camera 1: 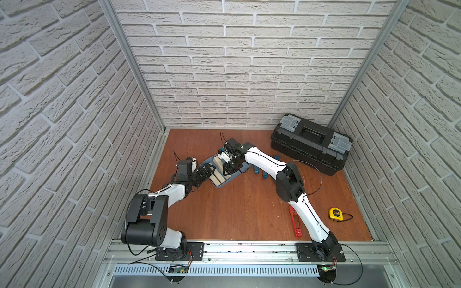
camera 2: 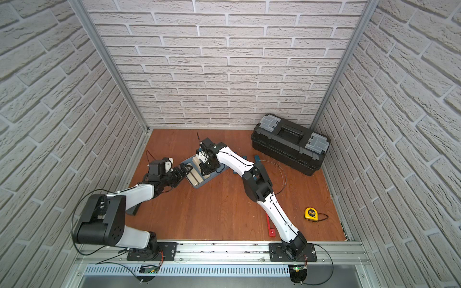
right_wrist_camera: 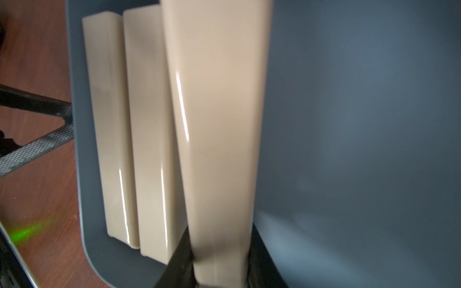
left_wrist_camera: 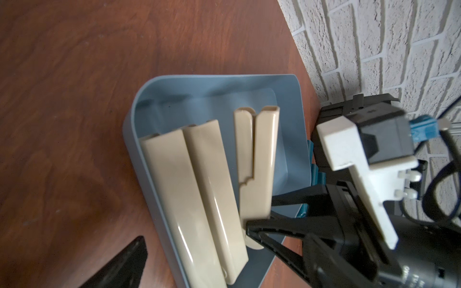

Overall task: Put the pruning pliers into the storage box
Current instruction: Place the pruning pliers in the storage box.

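The tan bar (right_wrist_camera: 219, 149) fills mid-frame, pinched by the right gripper (camera 1: 230, 168) over the storage box (right_wrist_camera: 349, 124), probably to join two other bars (right_wrist_camera: 129, 139). The left gripper (camera 1: 208, 172) gapes wide beside the box. The pruning pliers (camera 1: 294, 220) lie lower right.

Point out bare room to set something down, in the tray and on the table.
In the storage box: the floor beside the beige bar in the right gripper. On the table: the wood between both arms, from box to front rail. Crowded: the box's side by the left gripper, with two beige bars.
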Controlling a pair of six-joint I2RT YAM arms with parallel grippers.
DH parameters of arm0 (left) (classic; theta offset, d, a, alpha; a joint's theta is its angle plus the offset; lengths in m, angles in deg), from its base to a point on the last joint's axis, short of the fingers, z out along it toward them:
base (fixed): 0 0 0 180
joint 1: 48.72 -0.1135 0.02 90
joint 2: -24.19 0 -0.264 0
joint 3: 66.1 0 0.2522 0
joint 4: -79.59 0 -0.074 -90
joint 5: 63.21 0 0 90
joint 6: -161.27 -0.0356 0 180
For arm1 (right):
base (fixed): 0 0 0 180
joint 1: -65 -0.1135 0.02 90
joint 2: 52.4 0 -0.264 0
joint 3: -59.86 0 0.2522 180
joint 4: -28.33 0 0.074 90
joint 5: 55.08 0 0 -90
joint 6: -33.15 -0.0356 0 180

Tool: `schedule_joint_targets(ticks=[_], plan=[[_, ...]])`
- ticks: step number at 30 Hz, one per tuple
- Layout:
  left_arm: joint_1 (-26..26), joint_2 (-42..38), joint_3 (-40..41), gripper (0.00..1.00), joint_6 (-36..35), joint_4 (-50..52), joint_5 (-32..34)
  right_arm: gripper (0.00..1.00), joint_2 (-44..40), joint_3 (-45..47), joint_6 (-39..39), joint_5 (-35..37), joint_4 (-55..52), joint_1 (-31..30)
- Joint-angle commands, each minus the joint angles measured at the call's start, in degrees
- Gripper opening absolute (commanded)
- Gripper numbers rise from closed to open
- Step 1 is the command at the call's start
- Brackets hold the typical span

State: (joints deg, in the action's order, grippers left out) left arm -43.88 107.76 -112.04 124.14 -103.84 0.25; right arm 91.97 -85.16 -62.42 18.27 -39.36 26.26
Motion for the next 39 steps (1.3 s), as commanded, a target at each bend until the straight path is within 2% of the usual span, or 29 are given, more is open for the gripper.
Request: schedule_joint_targets(ticks=[1, 20, 30, 39], plan=[[-0.4, 1.5, 0.2, 0.98, 0.9, -4.9, -1.3, 0.04, 0.8, -2.2, 0.1, -1.5, -0.4, -0.8], [0.1, 5.9, 0.1, 0.98, 4.4, -12.2, -2.9, 0.1, 2.4, -3.7, 0.3, -2.8, -1.4, -1.6], [0.5, 6.0, 0.2, 0.98, 4.5, -12.4, -2.9, 0.24, 1.6, -3.6, 1.0, -2.9, -0.9, -1.9], [0.8, 6.2, 0.1, 0.98, 4.7, -12.8, -2.9, 0.31, 0.2, -3.6, 2.2, -1.6, -1.4, -2.0]])
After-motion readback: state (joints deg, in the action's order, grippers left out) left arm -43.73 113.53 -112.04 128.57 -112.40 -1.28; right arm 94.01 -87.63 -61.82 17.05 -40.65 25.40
